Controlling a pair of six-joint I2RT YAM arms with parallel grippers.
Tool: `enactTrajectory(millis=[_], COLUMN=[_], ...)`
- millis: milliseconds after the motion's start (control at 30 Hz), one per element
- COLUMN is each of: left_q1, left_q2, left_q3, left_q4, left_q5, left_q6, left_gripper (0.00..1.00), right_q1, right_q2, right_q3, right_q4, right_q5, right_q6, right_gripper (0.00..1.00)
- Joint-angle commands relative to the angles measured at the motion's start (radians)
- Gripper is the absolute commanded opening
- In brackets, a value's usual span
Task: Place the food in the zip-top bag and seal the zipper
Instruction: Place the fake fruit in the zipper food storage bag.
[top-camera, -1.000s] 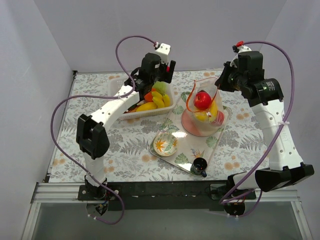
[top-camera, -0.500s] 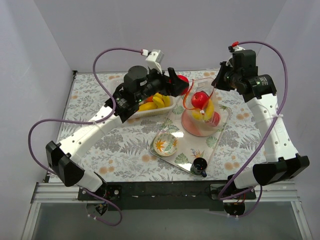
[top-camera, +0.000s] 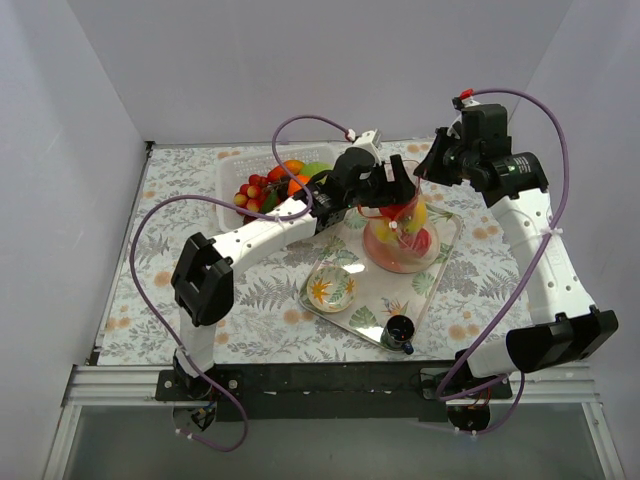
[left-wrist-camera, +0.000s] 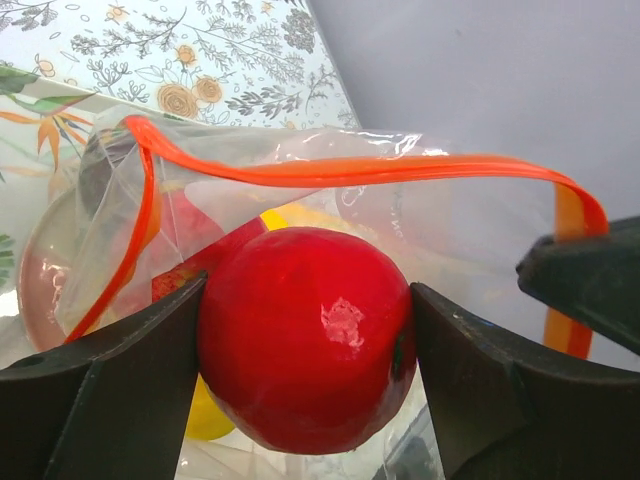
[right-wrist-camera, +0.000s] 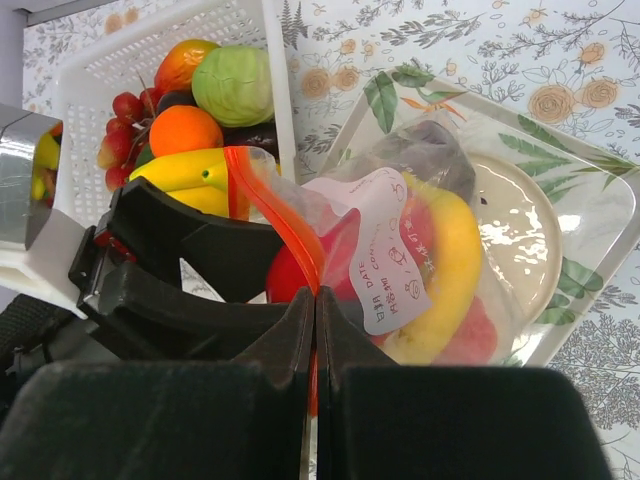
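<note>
The clear zip-top bag (top-camera: 402, 238) stands on a pink plate with a red apple, a banana and other food inside. My right gripper (top-camera: 427, 172) is shut on its red-orange zipper (right-wrist-camera: 265, 195) and holds the mouth up; in the right wrist view the gripper (right-wrist-camera: 316, 300) pinches the strip. My left gripper (top-camera: 393, 190) is shut on a red apple (left-wrist-camera: 305, 335) right at the open mouth, with the zipper (left-wrist-camera: 350, 170) looping just behind it. More food (top-camera: 288, 178) lies in the white basket: a green cabbage (right-wrist-camera: 233, 85), an orange (right-wrist-camera: 180, 130), grapes and bananas.
The white slotted basket (top-camera: 232, 172) stands at the back left of the bag. The leaf-patterned tray (top-camera: 436, 275) holds the plate, a small floral bowl (top-camera: 331, 287) and a black cup (top-camera: 400, 333). White walls enclose the table.
My left arm has swung right from the basket to the bag's mouth, carrying the red apple. My right gripper has stayed shut on the zipper, nearly still.
</note>
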Motion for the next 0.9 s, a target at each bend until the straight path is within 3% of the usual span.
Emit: enactTrajectory(millis=[0,167,400,500,700,867], left_q1=[-0.016,-0.019,-0.019,-0.017,-0.017,-0.017], left_q2=[-0.040,-0.034,-0.093,-0.141,-0.244,-0.368], left_q3=[0.072,0.078,0.037,0.009,-0.042,-0.120], left_q4=[-0.011,-0.011,-0.011,-0.013,-0.032,-0.078], left_q5=[-0.079,-0.061,-0.061,-0.067,-0.076,-0.110], left_q6=[-0.042,-0.044,-0.022,-0.010,-0.001,-0.018], left_gripper=[0.80,0.98,0.98,0.92,0.65,0.61], right_q1=[0.001,0.001,0.001,0.001,-0.002,-0.001], right_q2=[-0.049,-0.041,-0.033,-0.029,-0.020,-0.023], right_q3=[0.020,0.039,0.064,0.082,0.099,0.093], right_q4=[0.076,0.066,0.045,0.039,0.036,0.045], right_q5=[-0.036,-0.032,0.008,0.010,0.006,0.002], right_q6=[0.020,0.023,-0.001,-0.004,-0.003,0.000], right_gripper=[0.01,0.01,0.01,0.01,0.01,0.01])
